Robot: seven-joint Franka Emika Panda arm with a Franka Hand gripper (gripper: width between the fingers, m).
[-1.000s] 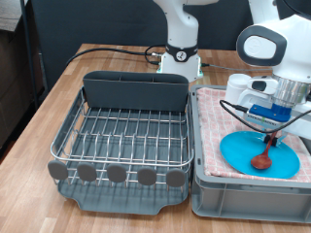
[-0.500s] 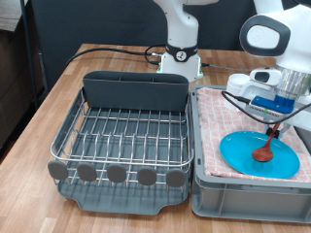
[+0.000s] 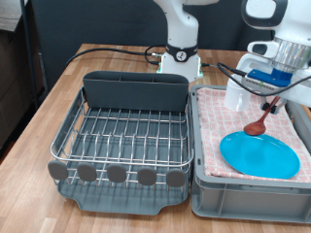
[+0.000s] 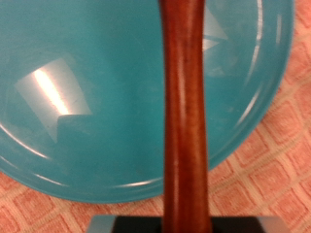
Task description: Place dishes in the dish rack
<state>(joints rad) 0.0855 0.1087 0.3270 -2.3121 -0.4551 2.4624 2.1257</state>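
1. Currently the end effector is closed on the wooden spoon, lifted clear above the light-blue plate.
2. Plate lies in the towel-lined bin; white cup at its 11 o'clock.
3. Dish rack holds nothing; no dish placed yet.

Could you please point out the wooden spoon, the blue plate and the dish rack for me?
wooden spoon (image 3: 258,125), exterior view, on its bowl.
blue plate (image 3: 259,155), exterior view, on its flat middle.
dish rack (image 3: 121,132), exterior view, on its wire grid.
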